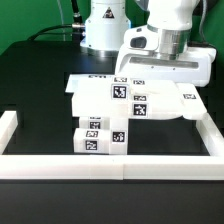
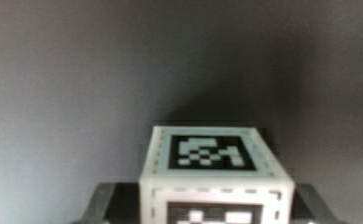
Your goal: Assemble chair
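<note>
The chair is a cluster of matte white tagged pieces in the middle of the black table. A flat panel (image 1: 168,106) lies at the exterior view's right, and chunky blocks (image 1: 100,135) are stacked in front. My gripper (image 1: 148,88) hangs over the cluster's middle, its fingertips mostly hidden behind the flat white panel. In the wrist view, a white block (image 2: 210,160) with a tag on top and one on its near face sits between my dark fingers (image 2: 117,200). The gripper (image 2: 210,208) is shut on this block, with a finger against each side.
A long low white border wall (image 1: 110,166) runs along the front and up both sides (image 1: 10,125). Bare black table lies behind the chair pieces. The robot base (image 1: 100,30) stands at the back. Black table (image 2: 89,80) shows beyond the block.
</note>
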{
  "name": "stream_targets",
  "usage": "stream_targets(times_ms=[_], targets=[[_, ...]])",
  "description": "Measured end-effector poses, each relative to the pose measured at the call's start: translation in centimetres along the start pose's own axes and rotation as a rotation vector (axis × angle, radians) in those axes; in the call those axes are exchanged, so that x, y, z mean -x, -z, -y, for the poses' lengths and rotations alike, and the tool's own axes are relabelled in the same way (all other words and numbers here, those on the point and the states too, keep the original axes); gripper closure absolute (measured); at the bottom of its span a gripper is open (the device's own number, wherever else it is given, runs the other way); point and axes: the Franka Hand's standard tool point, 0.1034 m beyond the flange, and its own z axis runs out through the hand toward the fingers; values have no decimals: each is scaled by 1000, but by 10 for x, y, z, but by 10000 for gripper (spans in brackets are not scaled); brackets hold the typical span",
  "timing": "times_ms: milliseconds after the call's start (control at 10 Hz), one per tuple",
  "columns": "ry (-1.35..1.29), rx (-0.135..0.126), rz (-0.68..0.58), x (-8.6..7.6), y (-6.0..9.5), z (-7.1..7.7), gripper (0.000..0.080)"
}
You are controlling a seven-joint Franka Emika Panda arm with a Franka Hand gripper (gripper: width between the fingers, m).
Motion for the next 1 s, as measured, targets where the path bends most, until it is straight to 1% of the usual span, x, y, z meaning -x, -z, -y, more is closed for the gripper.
stream_targets(times_ms=[200,300,500,600,1000], targets=[[10,-6,-4,-4,9,-1,515],[33,-13,2,-7,20,-4,515],[42,-44,9,-21,60,-10,515],[38,-51,15,-29,71,-11,515],[39,-49,11,-29,68,-11,515]])
